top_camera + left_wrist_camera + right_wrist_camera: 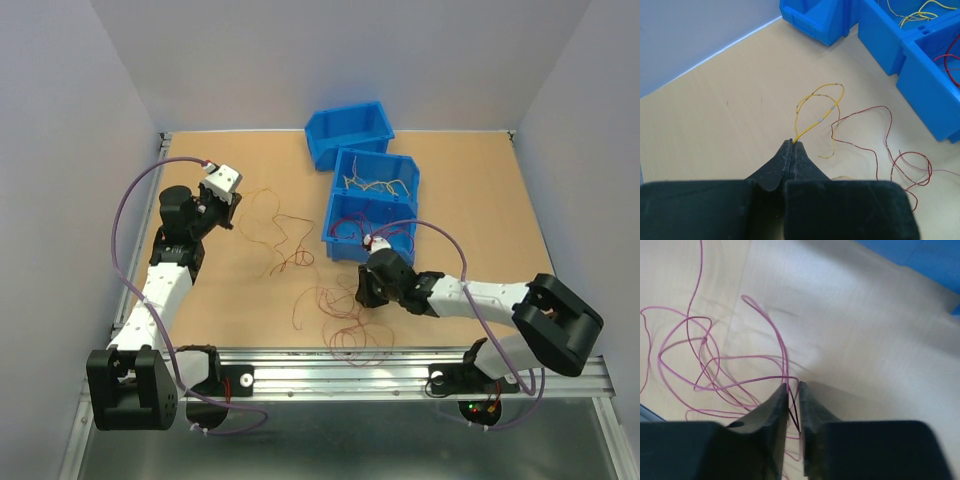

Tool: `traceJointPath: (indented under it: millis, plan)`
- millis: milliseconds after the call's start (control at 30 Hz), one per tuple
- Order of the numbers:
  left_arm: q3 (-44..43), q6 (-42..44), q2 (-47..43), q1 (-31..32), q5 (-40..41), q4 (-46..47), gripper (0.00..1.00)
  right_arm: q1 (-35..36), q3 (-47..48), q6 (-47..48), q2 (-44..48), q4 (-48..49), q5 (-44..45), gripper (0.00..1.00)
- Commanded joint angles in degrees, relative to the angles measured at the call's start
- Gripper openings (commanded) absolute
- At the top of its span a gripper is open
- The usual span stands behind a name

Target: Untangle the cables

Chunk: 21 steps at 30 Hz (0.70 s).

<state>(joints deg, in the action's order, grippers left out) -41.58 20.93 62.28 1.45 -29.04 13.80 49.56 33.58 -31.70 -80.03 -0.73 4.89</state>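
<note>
Thin red cables (345, 320) lie looped in a tangle near the table's front edge, and more red and yellow loops (280, 235) spread over the middle. My left gripper (228, 208) (791, 142) is shut on a yellow cable (823, 119) that arcs away from its tips. A red cable (860, 111) trails beside it on the table. My right gripper (362, 292) (793, 386) is down at the red tangle. Its jaws stand a narrow gap apart, with red strands (740, 382) running between them.
Three blue bins stand at the back right: an empty-looking far one (348, 135), a middle one (377, 175) holding yellow wires, and a near one (355, 225) holding red wires. Grey walls close in the table's left, back and right. A metal rail (400, 365) runs along the front.
</note>
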Motion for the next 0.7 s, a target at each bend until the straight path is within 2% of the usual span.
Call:
traceJointPath:
  millis: [0,33,67,200,300,367,400,433,500,533,667]
  plan:
    - [0.45,0.69,-0.93,0.3,-0.32,1.31,0.0,-0.17,0.95,0.5,5.04,-3.2,4.14,0.15]
    - [0.45,0.69,-0.93,0.3,-0.23,1.31,0.0,-0.08,1.57,0.5,5.93,-4.35,5.04,0.1]
    - [0.45,0.69,-1.02,0.3,-0.06,1.31,0.0,-0.08,2.36,0.76,6.72,-6.45,5.66,0.01]
    - [0.45,0.69,-1.02,0.39,0.12,1.31,0.0,2.55,6.22,2.78,7.7,-10.33,5.57,0.01]
    - [0.45,0.78,-0.85,0.39,0.21,1.31,0.0,7.2,10.26,3.58,4.36,-12.09,5.13,0.01]
    - [0.45,0.87,-0.93,0.48,0.47,1.31,0.0,10.97,13.68,3.58,1.38,-13.85,7.67,0.05]
    - [0.45,0.87,-0.85,0.48,0.47,1.31,0.0,12.04,14.75,3.4,0.24,-14.38,8.73,0.1]
    - [0.54,0.87,-1.02,0.48,0.47,1.31,0.0,12.92,15.63,3.32,-0.65,-14.82,10.3,0.21]
    - [0.54,0.87,-1.02,0.48,0.56,1.31,0.0,15.73,18.44,3.31,-3.81,-15.79,12.24,0.32]
    - [0.54,0.87,-1.02,0.48,0.56,1.31,0.0,16.44,19.41,3.31,-4.78,-16.05,12.6,0.58]
    - [0.63,0.96,-1.11,0.57,0.65,1.31,0.0,19.52,23.19,3.49,-11.19,-17.11,14.01,1.0]
